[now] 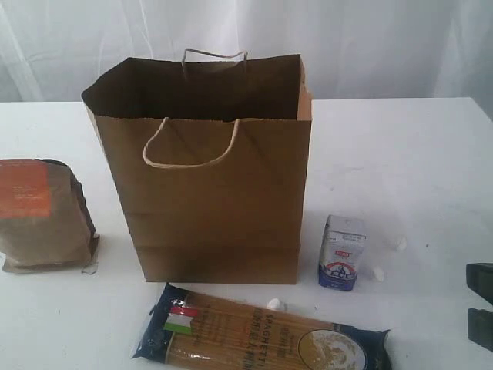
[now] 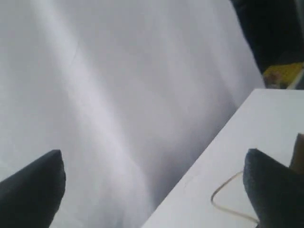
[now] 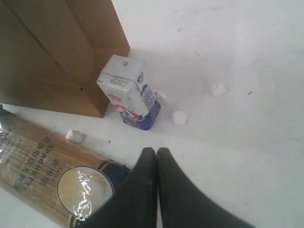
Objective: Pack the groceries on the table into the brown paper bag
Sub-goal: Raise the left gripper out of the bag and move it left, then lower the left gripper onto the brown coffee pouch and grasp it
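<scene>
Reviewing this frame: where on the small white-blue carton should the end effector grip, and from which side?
Grip the carton by its flat side walls at mid-height, probably coming down from above. It stands upright; the paper bag is close on its left in the exterior view and the spaghetti packet lies in front. The right end effector is shut, so it must open first.

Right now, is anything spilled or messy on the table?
Yes. A few small white crumbs lie loose on the table, some near the small white-blue carton and one beside the long spaghetti packet. They look like spilled bits, not groceries. The brown paper bag stands upright.
</scene>
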Available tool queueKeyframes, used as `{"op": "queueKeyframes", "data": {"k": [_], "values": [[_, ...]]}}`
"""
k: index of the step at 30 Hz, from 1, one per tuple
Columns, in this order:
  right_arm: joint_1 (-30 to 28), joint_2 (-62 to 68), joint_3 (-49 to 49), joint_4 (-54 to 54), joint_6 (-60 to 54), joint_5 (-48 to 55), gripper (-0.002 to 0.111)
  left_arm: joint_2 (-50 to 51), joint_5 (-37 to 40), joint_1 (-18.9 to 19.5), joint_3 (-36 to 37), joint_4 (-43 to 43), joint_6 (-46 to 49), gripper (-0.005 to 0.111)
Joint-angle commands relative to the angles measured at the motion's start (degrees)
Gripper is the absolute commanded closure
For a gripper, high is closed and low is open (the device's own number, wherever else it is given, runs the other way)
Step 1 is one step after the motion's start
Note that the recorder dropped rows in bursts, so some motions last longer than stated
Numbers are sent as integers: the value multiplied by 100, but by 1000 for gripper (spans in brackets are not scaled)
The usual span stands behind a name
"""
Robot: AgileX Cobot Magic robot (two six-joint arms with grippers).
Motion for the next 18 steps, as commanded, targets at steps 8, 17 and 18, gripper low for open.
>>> {"op": "queueKeyframes", "data": {"k": [8,17,18], "values": [[-25,10,18,0,-26,-57,108,-546,4016,85,328,7568,-5040,2],[-25,10,18,0,-26,-115,108,1224,4184,2101,495,3447,-2022,2],[-25,10,18,0,-26,-104,108,1359,4374,2181,430,3286,-1890,2]]}}
